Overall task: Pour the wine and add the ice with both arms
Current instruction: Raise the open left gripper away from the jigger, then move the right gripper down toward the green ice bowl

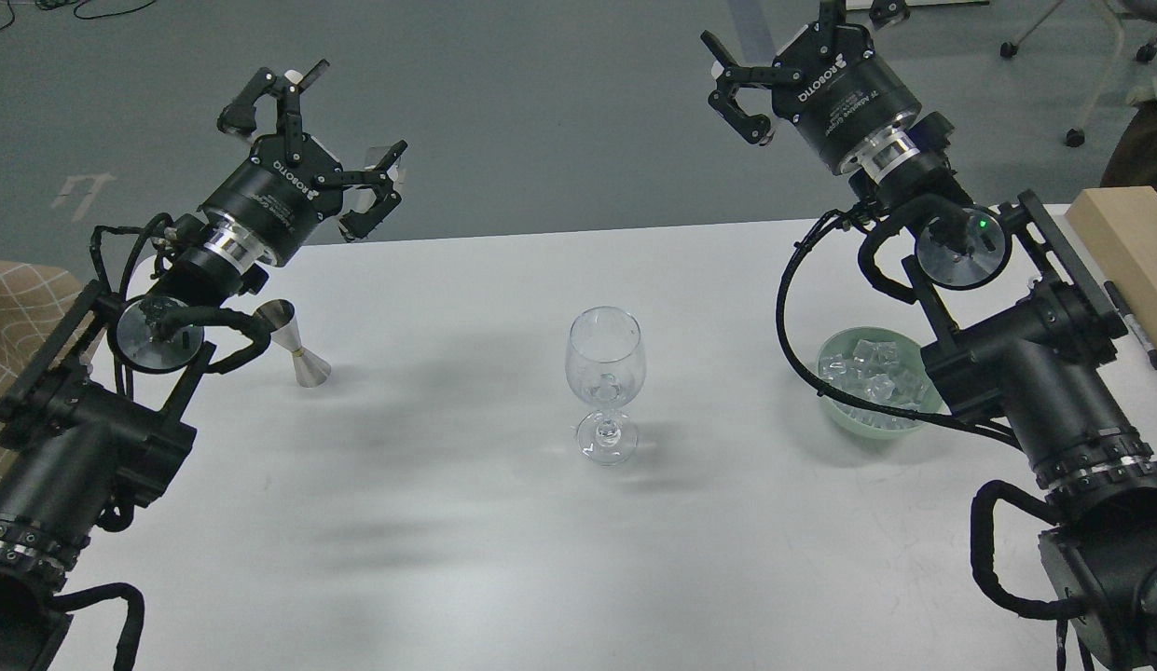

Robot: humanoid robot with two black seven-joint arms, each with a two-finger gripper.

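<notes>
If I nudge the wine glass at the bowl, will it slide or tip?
The wine glass probably tips rather than slides: its wide bowl sits high on a thin stem over a small foot. It looks like thin clear glass, so likely fragile and slippery between the fingers.

A wine glass stands upright near the middle of the surface. To its left, well apart, stands a jigger, partly hidden behind the left arm. To the glass's right sits a bowl with ice in it, its right side covered by the right arm. The glass seems to be empty. At the far right edge lies a block with a pen beside it.
</notes>
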